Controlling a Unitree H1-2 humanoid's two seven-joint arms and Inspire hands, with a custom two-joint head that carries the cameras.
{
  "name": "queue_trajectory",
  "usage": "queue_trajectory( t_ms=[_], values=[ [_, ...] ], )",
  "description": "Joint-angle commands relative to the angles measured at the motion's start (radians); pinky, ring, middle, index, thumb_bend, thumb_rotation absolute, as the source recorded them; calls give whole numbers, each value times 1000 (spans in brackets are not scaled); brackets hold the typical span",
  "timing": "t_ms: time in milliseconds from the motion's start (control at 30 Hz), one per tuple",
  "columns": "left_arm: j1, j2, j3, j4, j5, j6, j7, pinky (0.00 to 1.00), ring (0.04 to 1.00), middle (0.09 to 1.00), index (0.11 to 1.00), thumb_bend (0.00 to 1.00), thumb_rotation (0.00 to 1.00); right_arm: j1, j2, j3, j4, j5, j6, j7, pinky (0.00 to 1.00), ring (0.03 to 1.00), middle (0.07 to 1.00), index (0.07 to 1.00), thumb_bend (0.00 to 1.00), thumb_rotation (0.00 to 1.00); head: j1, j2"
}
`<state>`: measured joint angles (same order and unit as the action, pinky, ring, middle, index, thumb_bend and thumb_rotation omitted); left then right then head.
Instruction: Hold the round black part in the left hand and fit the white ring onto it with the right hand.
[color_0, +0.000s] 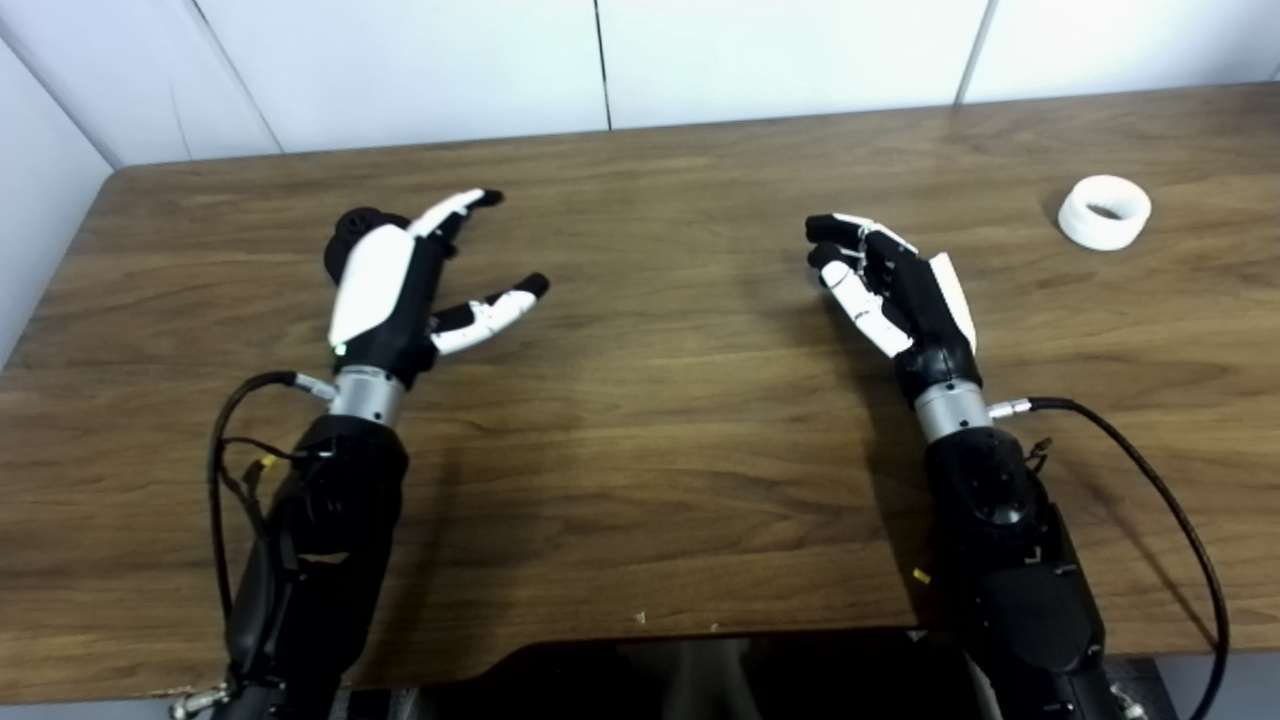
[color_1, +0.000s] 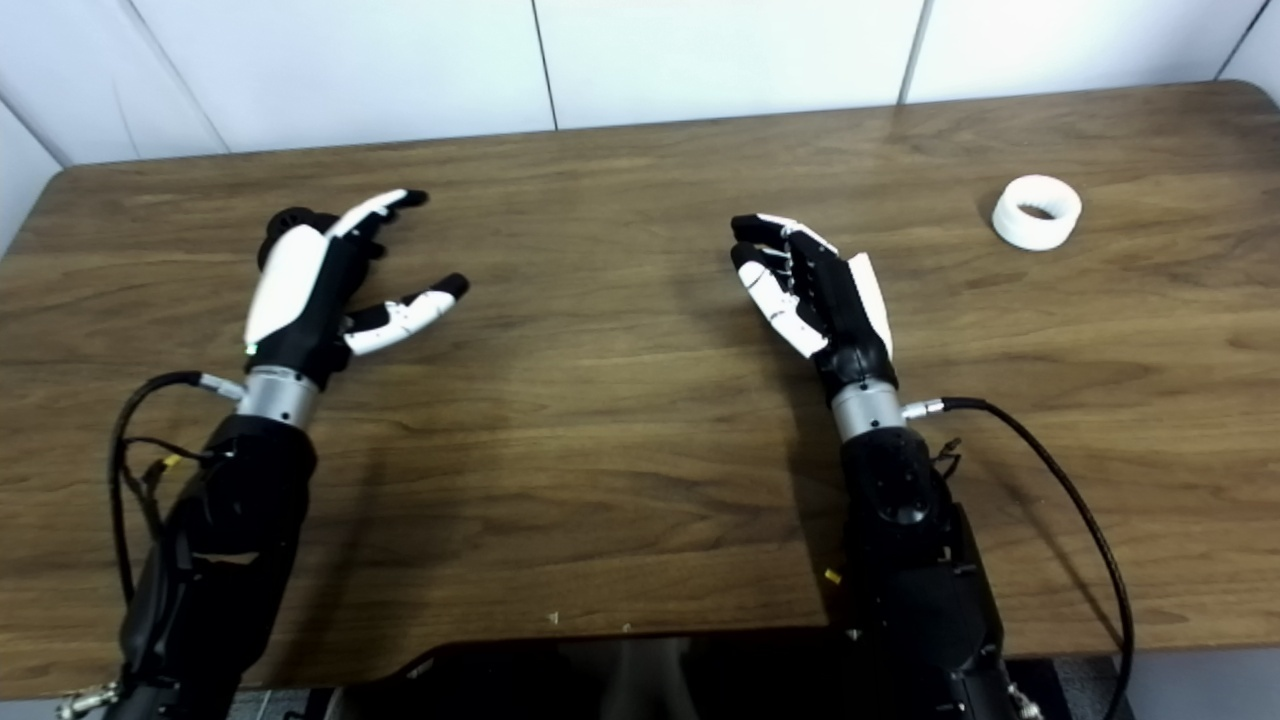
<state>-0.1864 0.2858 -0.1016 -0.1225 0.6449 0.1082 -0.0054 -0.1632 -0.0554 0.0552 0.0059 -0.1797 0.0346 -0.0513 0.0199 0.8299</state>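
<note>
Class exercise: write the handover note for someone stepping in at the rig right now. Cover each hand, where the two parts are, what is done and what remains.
Left hand: open, holding nothing, fingers spread, in front of the round black part, which it partly hides on the table.
Right hand: closed and empty, near the table's middle.
White ring: lying flat far right, well clear of the right hand.
Done: nothing yet; neither part is picked up.
Left: grasp the black part with the left hand, fetch the ring with the right, fit the ring on.
</note>
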Motion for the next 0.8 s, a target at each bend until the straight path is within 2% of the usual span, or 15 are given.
queue_trajectory(
  t_ms=[0,200,367,467,767],
  values=[
    [-53,32,22,-44,43,6,28,919,964,951,895,748,607,-45,-2,-3,-26,6,-32,4,699,729,764,733,482,639,1,0],
    [-71,89,46,-6,90,-9,40,992,1000,996,953,765,649,-49,-1,-2,-24,8,-33,9,707,730,766,733,484,634,8,0],
    [-82,133,57,24,132,-9,55,1000,1000,1000,991,808,673,-52,-3,-2,-18,3,-37,9,698,726,763,729,481,632,12,0],
    [-93,157,57,46,163,7,60,1000,1000,1000,1000,848,713,-52,-1,-1,-17,3,-36,9,690,725,762,730,485,639,15,-1],
    [-117,219,62,85,208,51,37,1000,1000,1000,1000,936,721,-52,-2,-1,-13,3,-42,10,689,721,760,732,485,644,27,-2]
  ],
)
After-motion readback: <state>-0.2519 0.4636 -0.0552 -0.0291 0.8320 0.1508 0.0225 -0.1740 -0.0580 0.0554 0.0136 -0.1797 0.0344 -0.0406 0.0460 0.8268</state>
